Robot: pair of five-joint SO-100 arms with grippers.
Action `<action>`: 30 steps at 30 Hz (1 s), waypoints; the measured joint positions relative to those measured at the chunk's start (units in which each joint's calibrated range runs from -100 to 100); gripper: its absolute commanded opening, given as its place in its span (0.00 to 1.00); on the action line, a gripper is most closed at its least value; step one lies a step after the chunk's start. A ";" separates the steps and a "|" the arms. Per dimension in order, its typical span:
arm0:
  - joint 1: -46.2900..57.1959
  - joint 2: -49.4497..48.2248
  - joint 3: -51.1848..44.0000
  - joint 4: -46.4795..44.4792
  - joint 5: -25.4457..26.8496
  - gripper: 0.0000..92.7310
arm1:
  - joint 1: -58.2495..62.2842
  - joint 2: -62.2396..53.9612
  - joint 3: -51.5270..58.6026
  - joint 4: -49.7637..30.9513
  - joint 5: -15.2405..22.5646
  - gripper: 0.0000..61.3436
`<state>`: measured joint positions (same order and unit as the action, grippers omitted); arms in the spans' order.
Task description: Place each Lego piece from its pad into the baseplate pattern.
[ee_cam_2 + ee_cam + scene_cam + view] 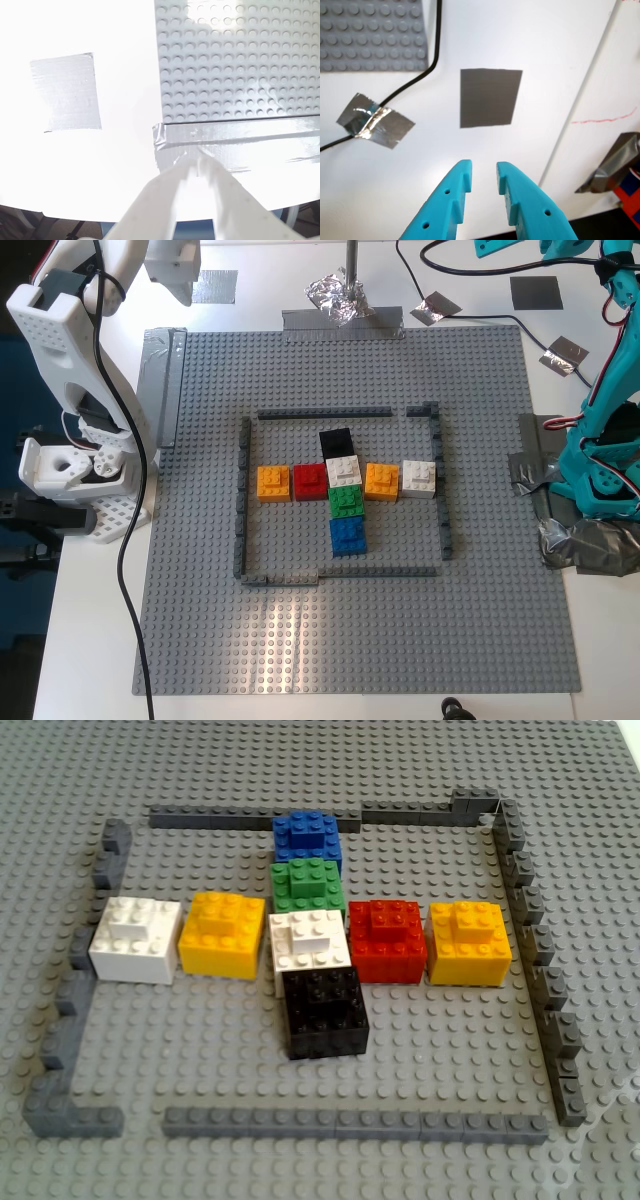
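Beyond my first gripper's [484, 177] parted jaws lies a bare pad [489, 97].

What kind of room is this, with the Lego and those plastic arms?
Probably a robotics lab bench or hobby workshop: a large grey studded baseplate taped to a white table, a white plastic robot arm and a teal plastic robot arm beside it.

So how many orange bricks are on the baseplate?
2. One orange brick ends the row at the exterior view's left; the other orange brick sits between the white ones. None seems hidden.
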<state>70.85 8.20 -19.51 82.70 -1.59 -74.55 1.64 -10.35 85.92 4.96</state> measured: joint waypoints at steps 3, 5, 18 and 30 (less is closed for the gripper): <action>0.00 0.00 0.00 0.00 0.00 0.06 | 0.00 0.00 0.00 -0.16 0.00 0.00; 0.00 0.00 0.00 0.00 0.00 0.06 | 0.00 0.00 0.00 -0.16 0.00 0.00; 0.00 0.00 0.00 0.00 0.00 0.06 | 0.00 0.00 0.00 0.40 0.05 0.00; 0.00 0.00 0.00 0.00 0.00 0.06 | -2.82 0.09 -1.16 -1.69 -3.13 0.00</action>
<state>70.85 8.20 -19.51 82.70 -1.59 -77.36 1.73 -11.51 84.23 1.83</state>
